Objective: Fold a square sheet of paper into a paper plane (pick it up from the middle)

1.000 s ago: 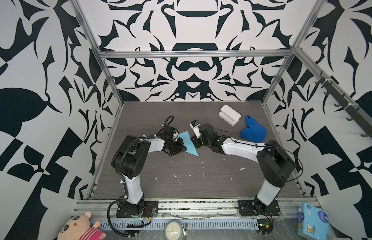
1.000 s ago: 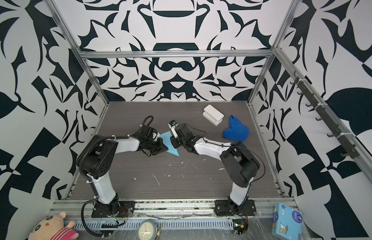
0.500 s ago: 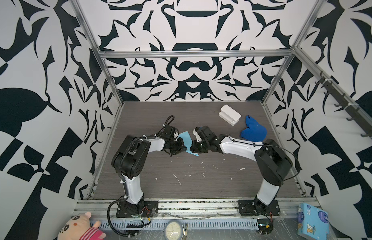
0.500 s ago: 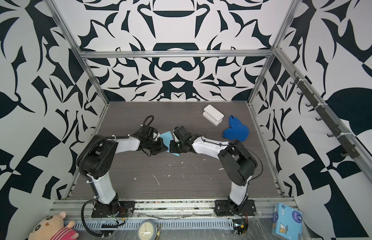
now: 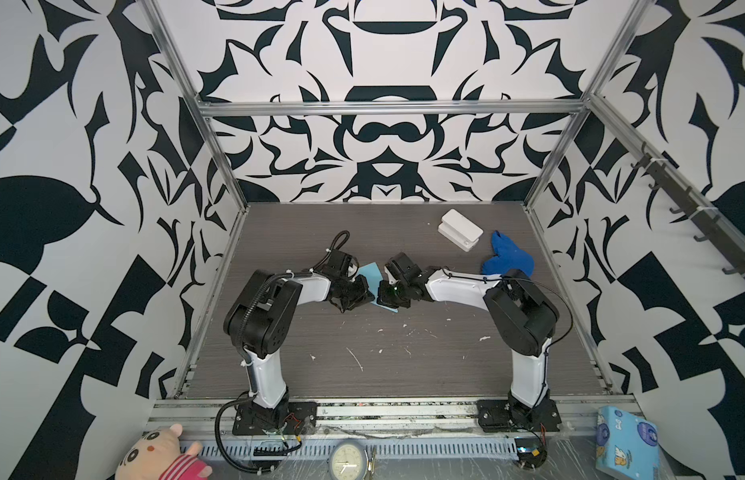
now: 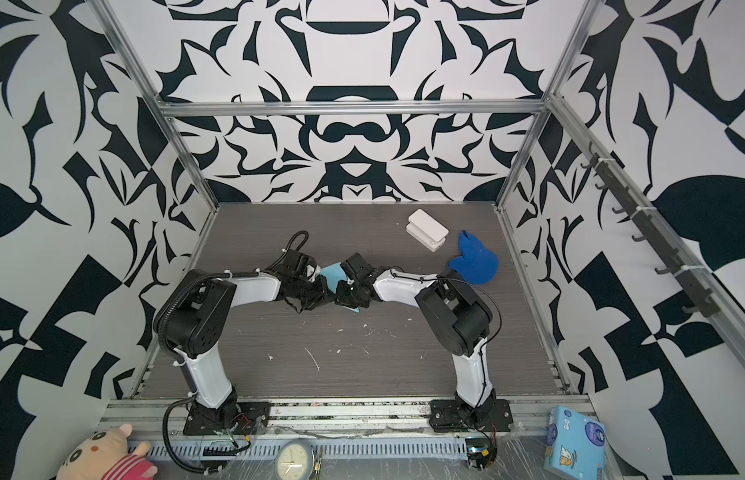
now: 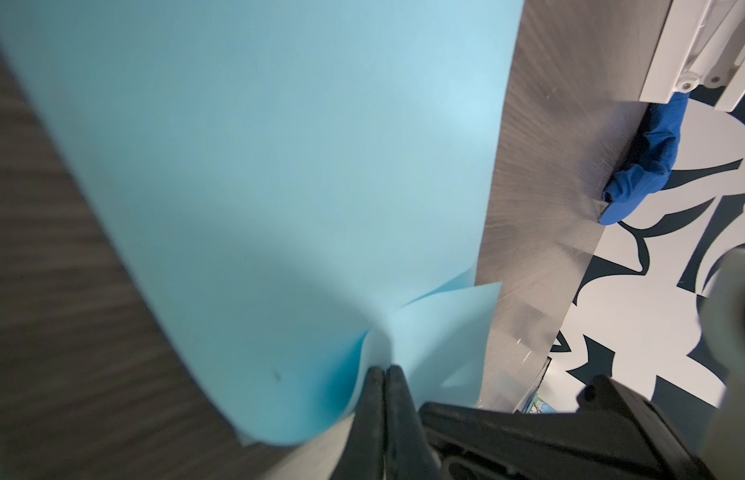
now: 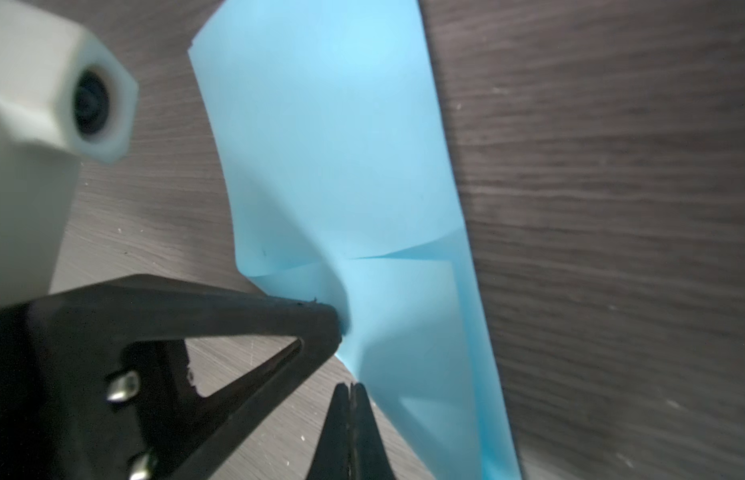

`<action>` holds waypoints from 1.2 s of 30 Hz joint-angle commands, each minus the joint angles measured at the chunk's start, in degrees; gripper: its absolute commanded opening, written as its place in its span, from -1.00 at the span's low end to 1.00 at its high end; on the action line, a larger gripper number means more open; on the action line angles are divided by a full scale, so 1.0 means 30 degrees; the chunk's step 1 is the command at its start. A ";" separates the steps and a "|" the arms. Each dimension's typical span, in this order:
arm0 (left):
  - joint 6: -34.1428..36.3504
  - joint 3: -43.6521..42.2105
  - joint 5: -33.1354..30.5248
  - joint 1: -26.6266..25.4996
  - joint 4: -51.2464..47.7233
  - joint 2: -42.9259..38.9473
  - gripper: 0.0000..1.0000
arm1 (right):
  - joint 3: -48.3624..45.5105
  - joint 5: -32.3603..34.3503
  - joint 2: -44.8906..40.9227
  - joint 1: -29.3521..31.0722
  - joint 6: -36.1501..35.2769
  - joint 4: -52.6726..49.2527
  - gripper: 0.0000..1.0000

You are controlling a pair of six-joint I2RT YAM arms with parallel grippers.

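Over the table (image 5: 404, 374), the square sheet of paper (image 5: 368, 272), pinched by the left gripper (image 7: 385, 374), is newly clamped by the right gripper (image 8: 350, 388) for folding.

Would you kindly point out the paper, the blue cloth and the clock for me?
paper (image 7: 279, 166): left wrist view, flat middle.
blue cloth (image 5: 508, 259): in a top view, centre.
clock (image 5: 345, 460): in a top view, face.

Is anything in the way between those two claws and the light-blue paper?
Nothing visible. The left claw is shut on the light-blue paper, and the right claw is shut at the paper's edge, apparently pinching it too. The blue cloth and white box lie well off to the side.
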 commanded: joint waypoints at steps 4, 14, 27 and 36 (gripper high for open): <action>0.0050 -0.0469 -0.2449 -0.0038 -0.2401 0.1110 -0.89 | 0.0271 0.0462 -0.0272 -0.0188 0.0213 -0.1036 -1.00; 0.0070 -0.0419 -0.2621 -0.0004 -0.2591 0.1232 -0.89 | -0.0153 0.0978 -0.0480 -0.0368 0.0299 -0.1873 -1.00; 0.0133 -0.0395 -0.2973 -0.0037 -0.2938 0.1231 -0.89 | -0.0704 0.1611 -0.0915 -0.0589 -0.0130 -0.3226 -1.00; 0.0130 -0.0306 -0.3162 -0.0041 -0.3236 0.1245 -0.89 | -0.1658 0.1582 -0.2035 -0.0774 -0.0656 -0.4077 -1.00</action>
